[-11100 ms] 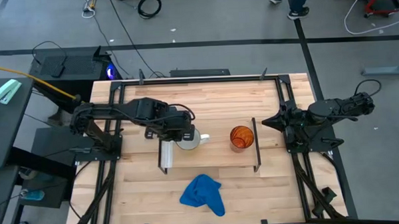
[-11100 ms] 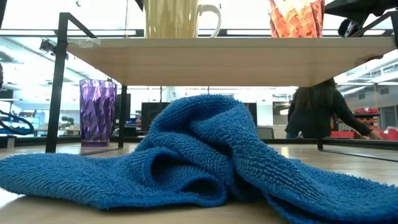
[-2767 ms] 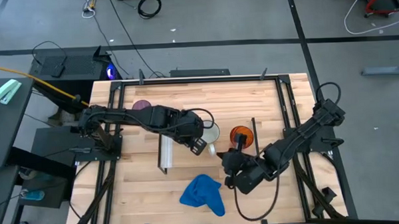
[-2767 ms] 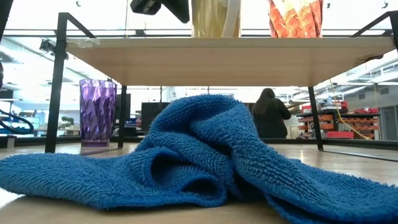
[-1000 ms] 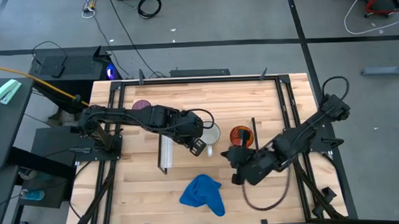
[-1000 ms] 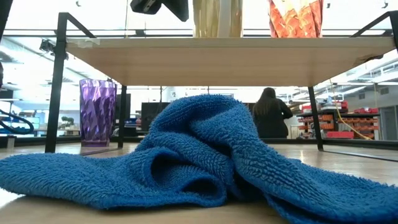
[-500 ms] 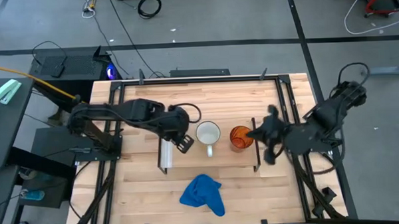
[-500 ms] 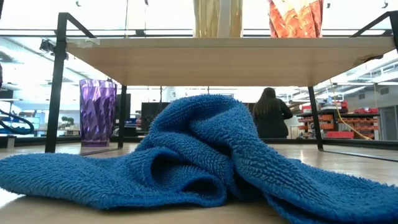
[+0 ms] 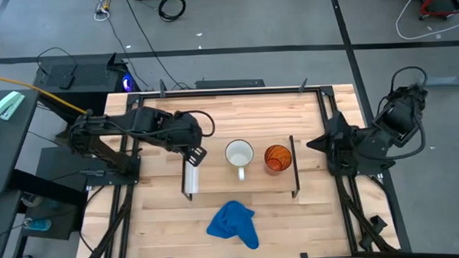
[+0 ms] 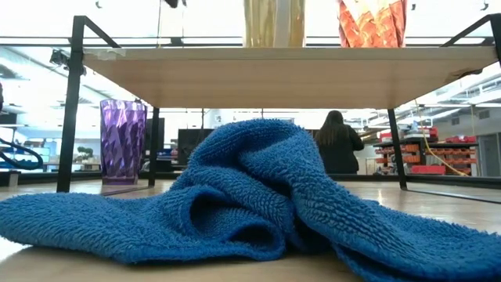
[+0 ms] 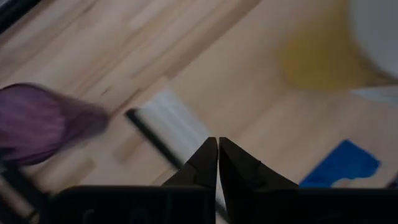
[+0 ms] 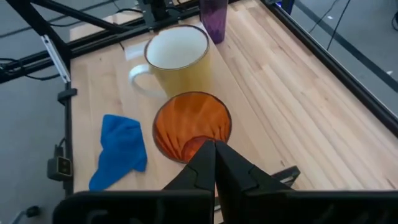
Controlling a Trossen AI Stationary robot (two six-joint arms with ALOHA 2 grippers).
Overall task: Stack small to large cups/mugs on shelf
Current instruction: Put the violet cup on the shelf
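Cups are what we have to order by size on the shelf [image 9: 216, 171], and judging from how things lie, the step in hand is fetching the one that is not up there. Starting nearest in the low view, the blue towel [image 10: 258, 200] lies crumpled on the surface [image 9: 278, 219] in front of the shelf and plays no part. Above it, on the shelf board, the white mug [image 9: 239, 154] sits just beside the orange cup [image 9: 277, 158], handle turned toward the towel; both look empty from above. Farther back, the purple cup [image 10: 123, 141] stands upright on the surface beyond the shelf's white-strip end, well apart from the other two; we cannot see into it. The left end effector [image 9: 196, 155] hovers over that end of the shelf with its fingers pressed together and nothing between them, while the right end effector [image 12: 214, 163] is drawn back at the right edge of the surface, also closed and empty. To do this well, we would open the left fingers before descending, take the purple cup by its wall near the rim, lift it clear of the shelf edge, and keep it upright, since a ribbed, translucent cup probably slips easily.
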